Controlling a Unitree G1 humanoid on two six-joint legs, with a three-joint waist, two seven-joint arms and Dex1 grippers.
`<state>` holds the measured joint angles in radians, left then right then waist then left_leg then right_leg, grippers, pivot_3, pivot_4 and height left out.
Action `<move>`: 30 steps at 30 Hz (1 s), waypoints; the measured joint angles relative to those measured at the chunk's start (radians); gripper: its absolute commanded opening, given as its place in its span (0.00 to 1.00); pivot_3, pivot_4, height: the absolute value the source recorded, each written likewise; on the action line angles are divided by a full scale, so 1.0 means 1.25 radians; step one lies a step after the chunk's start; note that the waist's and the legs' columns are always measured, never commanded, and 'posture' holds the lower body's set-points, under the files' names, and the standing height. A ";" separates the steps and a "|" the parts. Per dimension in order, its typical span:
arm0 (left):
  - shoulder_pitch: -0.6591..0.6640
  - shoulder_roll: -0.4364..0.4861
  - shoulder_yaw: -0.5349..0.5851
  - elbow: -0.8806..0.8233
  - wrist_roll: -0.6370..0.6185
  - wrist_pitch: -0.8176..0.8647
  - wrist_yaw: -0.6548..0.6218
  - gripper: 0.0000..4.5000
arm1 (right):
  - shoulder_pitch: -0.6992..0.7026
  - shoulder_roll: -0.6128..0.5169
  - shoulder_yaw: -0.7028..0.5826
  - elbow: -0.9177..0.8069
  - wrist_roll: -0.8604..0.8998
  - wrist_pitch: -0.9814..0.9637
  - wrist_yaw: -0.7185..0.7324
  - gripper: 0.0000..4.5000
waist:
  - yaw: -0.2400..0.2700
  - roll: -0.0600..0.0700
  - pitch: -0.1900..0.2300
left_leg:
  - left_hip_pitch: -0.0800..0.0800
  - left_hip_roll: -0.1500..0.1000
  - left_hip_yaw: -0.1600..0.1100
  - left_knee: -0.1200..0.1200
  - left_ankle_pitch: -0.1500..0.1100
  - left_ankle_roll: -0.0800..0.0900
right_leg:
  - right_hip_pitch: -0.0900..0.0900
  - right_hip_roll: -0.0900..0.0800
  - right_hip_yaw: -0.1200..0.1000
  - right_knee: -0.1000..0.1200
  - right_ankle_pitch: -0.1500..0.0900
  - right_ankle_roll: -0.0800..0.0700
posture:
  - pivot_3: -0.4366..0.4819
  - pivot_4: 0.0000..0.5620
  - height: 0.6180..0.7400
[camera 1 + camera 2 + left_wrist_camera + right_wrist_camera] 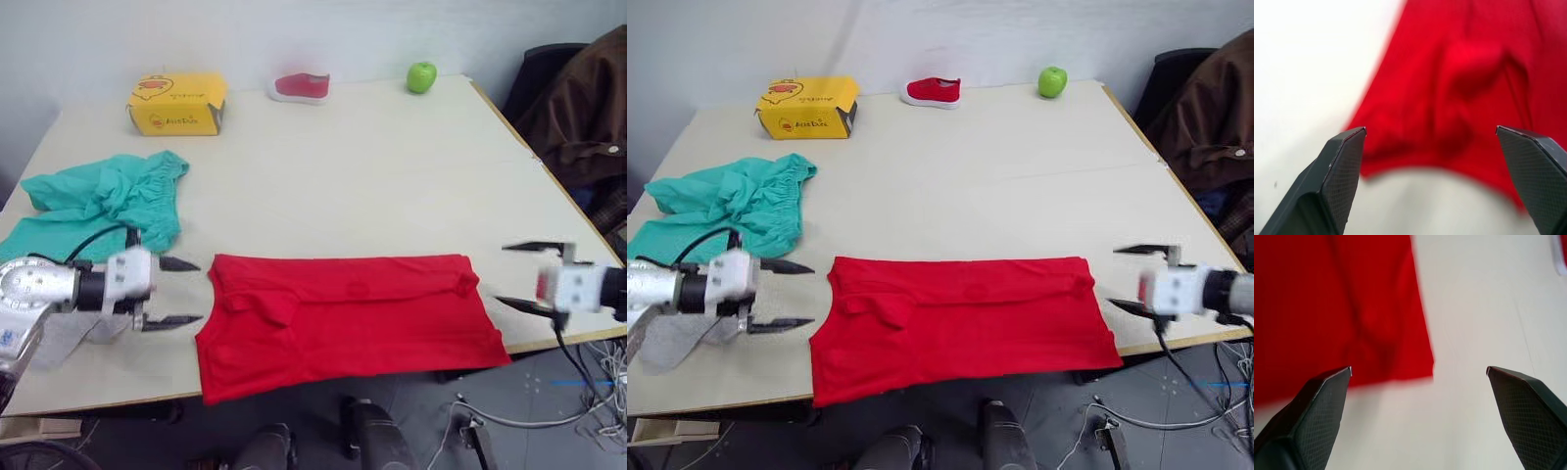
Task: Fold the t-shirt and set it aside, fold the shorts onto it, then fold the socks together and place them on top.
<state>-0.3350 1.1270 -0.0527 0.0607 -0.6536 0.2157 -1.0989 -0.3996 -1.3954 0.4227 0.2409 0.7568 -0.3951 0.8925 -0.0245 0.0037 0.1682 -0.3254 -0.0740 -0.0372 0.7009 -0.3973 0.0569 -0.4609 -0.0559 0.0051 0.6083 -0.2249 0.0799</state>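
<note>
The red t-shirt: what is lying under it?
Under the t-shirt is the pale table; its near hem hangs past the table's front edge. Whether anything small lies beneath it cannot be seen, since the cloth covers that area.

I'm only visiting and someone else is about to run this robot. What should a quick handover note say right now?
Left gripper: open, empty, just off the t-shirt's left edge.
Right gripper: open, empty, just off its right edge.
T-shirt: on the table's near edge, partly folded into a wide band, lower edge hanging over.
Shorts: crumpled at far left, untouched.
Socks: something grey under the left arm, can't tell.
Left: finish the shirt, set it aside, then shorts, then socks.
</note>
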 measured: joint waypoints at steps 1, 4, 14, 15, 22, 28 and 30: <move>-0.029 -0.011 0.007 -0.012 -0.038 0.085 0.005 0.95 | -0.003 0.003 -0.039 -0.049 0.046 0.089 0.006 0.92 | 0.003 0.000 0.000 | 0.000 0.000 -0.001 -0.001 0.000 -0.001 | 0.000 0.001 -0.001 0.000 0.000 0.000 | 0.48 0.27 1.00; -0.135 -0.083 0.026 -0.004 -0.110 0.261 0.046 0.81 | -0.017 0.058 -0.102 -0.108 0.088 0.275 -0.017 0.72 | 0.018 0.000 0.000 | -0.002 0.001 -0.003 0.000 0.001 -0.009 | -0.002 0.002 -0.003 -0.001 -0.001 -0.001 | 0.48 0.27 1.00; -0.290 -0.304 -0.172 0.070 0.079 0.384 0.078 0.09 | -0.037 0.302 -0.098 -0.187 -0.091 0.618 -0.084 0.00 | 0.042 0.000 -0.001 | -0.023 -0.002 -0.005 0.015 0.002 -0.010 | -0.016 0.000 -0.007 0.002 0.002 0.000 | 0.48 0.27 1.00; -0.300 -0.330 -0.198 0.112 0.125 0.369 0.087 0.03 | -0.037 0.324 -0.097 -0.183 -0.121 0.644 -0.099 0.00 | 0.042 0.000 -0.001 | -0.023 -0.002 -0.005 0.016 0.002 -0.010 | -0.015 0.000 -0.007 0.002 0.003 0.000 | 0.48 0.27 1.00; -0.355 -0.406 -0.218 0.316 0.296 0.209 0.141 0.01 | 0.013 0.347 -0.173 -0.159 -0.229 0.708 -0.157 0.00 | 0.043 0.000 -0.006 | -0.021 -0.002 -0.006 0.015 0.003 -0.010 | -0.014 0.000 -0.007 0.001 0.004 0.000 | 0.48 0.27 1.00; -0.363 -0.413 -0.189 0.436 0.357 0.089 0.137 0.01 | 0.006 0.338 -0.245 0.022 -0.339 0.676 -0.186 0.00 | 0.040 -0.001 -0.014 | -0.001 -0.001 -0.007 0.009 0.003 -0.010 | 0.007 0.000 -0.007 -0.008 0.003 0.000 | 0.48 0.27 1.00; -0.361 -0.407 -0.166 0.451 0.368 0.089 0.139 0.01 | 0.004 0.339 -0.278 0.089 -0.362 0.663 -0.196 0.00 | 0.039 -0.001 -0.014 | 0.006 -0.001 -0.007 0.003 0.002 -0.009 | 0.012 0.000 -0.007 -0.011 0.003 0.000 | 0.48 0.27 1.00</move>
<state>-0.7864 0.6180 -0.2605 0.6251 -0.1940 0.3263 -0.9257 -0.3940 -0.9712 0.0755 0.3515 0.3041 0.4332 0.6475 0.0241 0.0021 0.1504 -0.3182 -0.0755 -0.0454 0.7048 -0.3943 0.0455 -0.4453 -0.0561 -0.0032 0.5949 -0.2207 0.0793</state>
